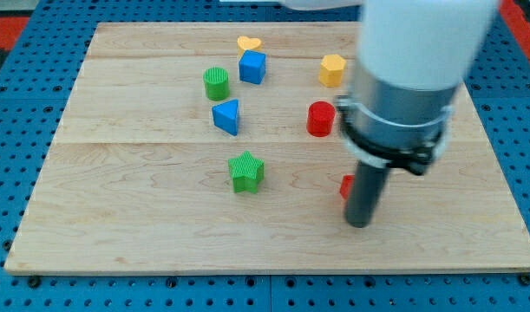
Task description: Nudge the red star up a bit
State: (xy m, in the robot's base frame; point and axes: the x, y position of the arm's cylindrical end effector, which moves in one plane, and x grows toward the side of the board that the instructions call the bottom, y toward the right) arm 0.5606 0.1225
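Pale wooden board (143,234) of jointed planks, set on blue pegboard (22,95). Red star (345,186) near right of centre, mostly hidden behind the dark rod, only a sliver visible. My tip (358,224) down on the wood just near-side of that sliver; contact cannot be told. No jaws; nothing held. Ribbed green star (245,172) to the left. Farther back: red cylinder (320,119), blue triangle (226,116), green cylinder (216,83), blue cube (252,67), yellow heart (249,42), yellow hexagon (332,70).
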